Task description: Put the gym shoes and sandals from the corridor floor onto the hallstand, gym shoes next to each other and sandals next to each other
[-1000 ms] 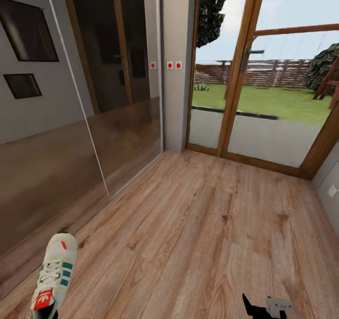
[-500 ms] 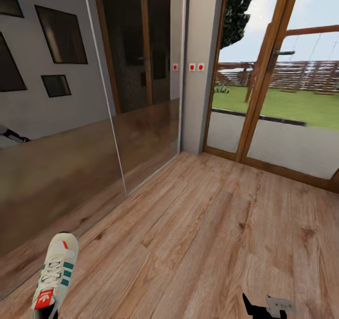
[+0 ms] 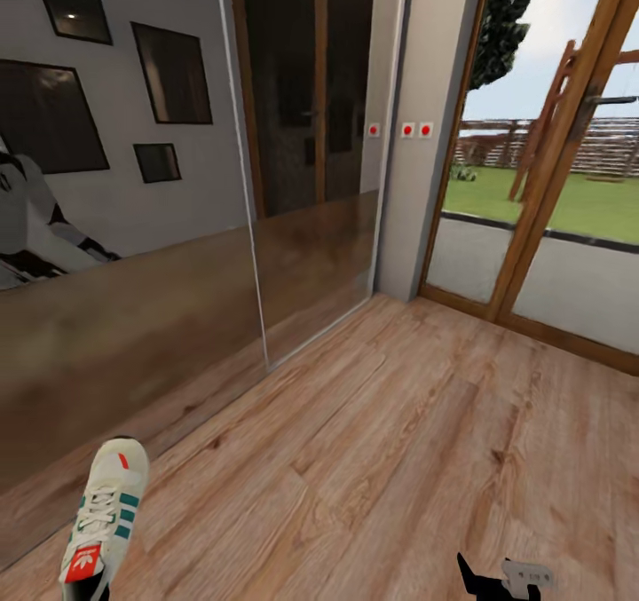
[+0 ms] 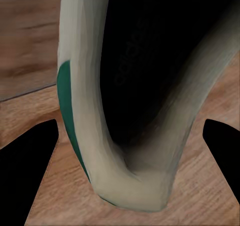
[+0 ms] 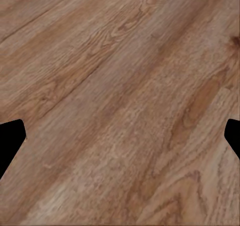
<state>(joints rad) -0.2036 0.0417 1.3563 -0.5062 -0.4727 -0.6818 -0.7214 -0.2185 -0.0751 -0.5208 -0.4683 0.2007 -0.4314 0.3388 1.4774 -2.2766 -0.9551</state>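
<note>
One gym shoe [image 3: 105, 519], white with green stripes and a red-orange tongue patch, hangs at the lower left of the head view above the corridor floor [image 3: 373, 459]. My left gripper [image 4: 131, 128] is shut on it: in the left wrist view its heel and dark opening [image 4: 135, 86] sit between the two black fingers [image 4: 30, 176]. My right gripper [image 3: 497, 583] shows at the lower right edge of the head view. In the right wrist view the right gripper [image 5: 125, 131] is open, with bare wood planks [image 5: 120, 101] under it. The sandals and the hallstand are out of view.
Mirrored sliding doors [image 3: 133, 299] run along the left, and they reflect my white body [image 3: 31, 228]. A grey wall column with red-dotted switches [image 3: 408, 130] stands ahead. Wood-framed glass doors [image 3: 532, 228] to a garden close the far right. Open floor lies between.
The whole picture has slid to the right, so the camera has turned left. More of the mirrored doors and my own reflection have come in. The shoe and both grippers keep their places in the picture.
</note>
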